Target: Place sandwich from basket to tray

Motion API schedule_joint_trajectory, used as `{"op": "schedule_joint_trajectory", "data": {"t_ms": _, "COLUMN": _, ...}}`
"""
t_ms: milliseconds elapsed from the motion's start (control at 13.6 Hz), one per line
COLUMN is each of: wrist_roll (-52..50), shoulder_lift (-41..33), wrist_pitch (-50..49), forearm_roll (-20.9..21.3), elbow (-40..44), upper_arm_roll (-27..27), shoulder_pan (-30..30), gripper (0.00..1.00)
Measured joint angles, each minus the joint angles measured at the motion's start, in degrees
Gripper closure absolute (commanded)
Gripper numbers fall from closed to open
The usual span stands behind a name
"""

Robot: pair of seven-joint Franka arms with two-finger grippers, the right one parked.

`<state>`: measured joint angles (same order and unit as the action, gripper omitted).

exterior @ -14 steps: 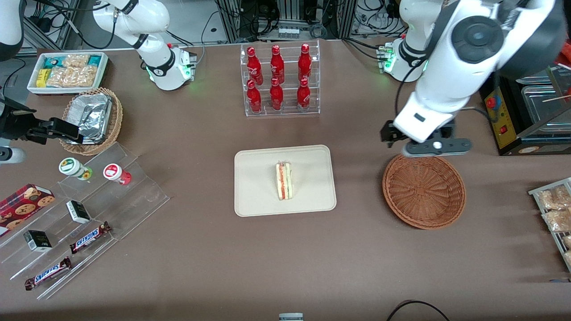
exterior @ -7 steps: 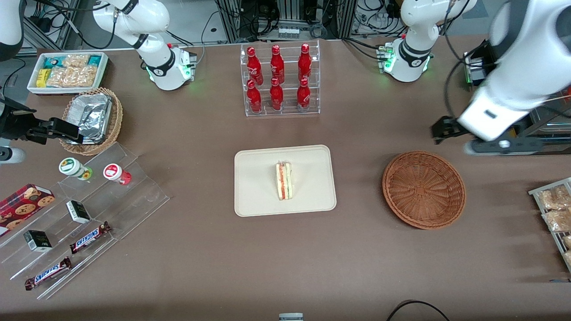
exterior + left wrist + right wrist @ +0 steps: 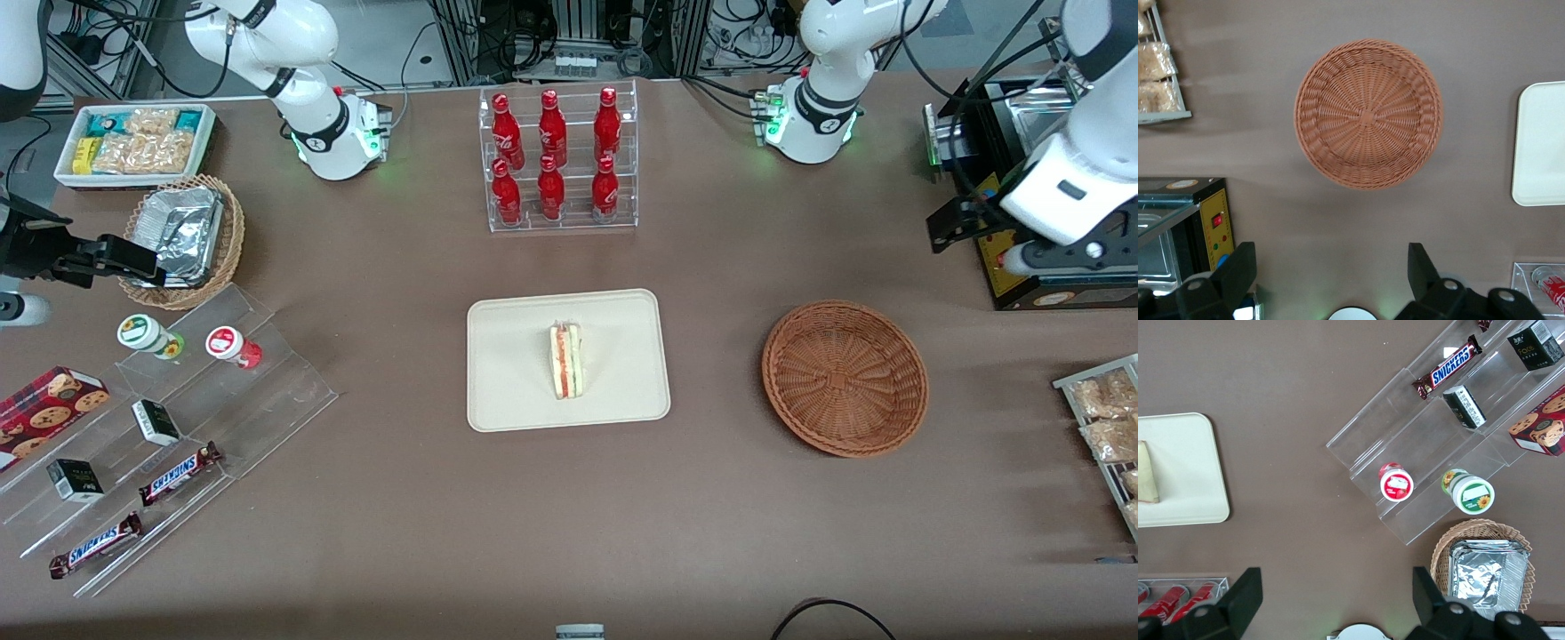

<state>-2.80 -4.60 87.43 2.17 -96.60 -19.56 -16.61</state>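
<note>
Cream-beige plastic was seen under the sandwich (image 3: 565, 361), which lay near the middle of the tray (image 3: 516, 329) on its side, its red, orange and green layers turned upward. The basket (image 3: 845, 378), well apart from the tray toward the working arm's end of the tabletop (image 3: 400, 498), was seen to hold nothing.

A second before, the end effector (image 3: 1045, 258) had been poised high above the tabletop, near the basket's far edge in the front picture; it was now found carried well clear of the basket, farther from the front camera and out over the black and yellow control box (image 3: 1000, 258) at the working arm's end. In the left wrist view the two fingers (image 3: 1238, 273) were seen spread wide with nothing between them, so the end effector was judged released. The sandwich and tray had not shifted across the three front pictures. From this it was judged that the placing was already done and that only the withdrawal of the arm was in hand.

Brown matte covering was seen over the whole tabletop. Farther from the front camera than the tray, a clear rack of red bottles (image 3: 556, 160) was stood. Toward the parked arm's end, a stepped clear display (image 3: 178, 427) with snack bars and small tubs was laid out. Cables and frame rails were seen past the tabletop's edge.
</note>
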Motion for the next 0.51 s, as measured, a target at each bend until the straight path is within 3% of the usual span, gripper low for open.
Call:
{"op": "schedule_joint_trajectory", "data": {"t_ms": 294, "wrist_roll": 0.6, "shoulder_lift": -0.8, "wrist_pitch": 0.5, "forearm_roll": -0.5, "elbow": -0.6, "upper_arm_roll": 16.2, "shoulder_pan": 16.3, "gripper": 0.00}}
{"op": "schedule_joint_trajectory", "data": {"t_ms": 515, "wrist_roll": 0.5, "shoulder_lift": -0.6, "wrist_pitch": 0.8, "forearm_roll": -0.6, "elbow": -0.2, "upper_arm_roll": 19.1, "shoulder_pan": 20.4, "gripper": 0.00}}
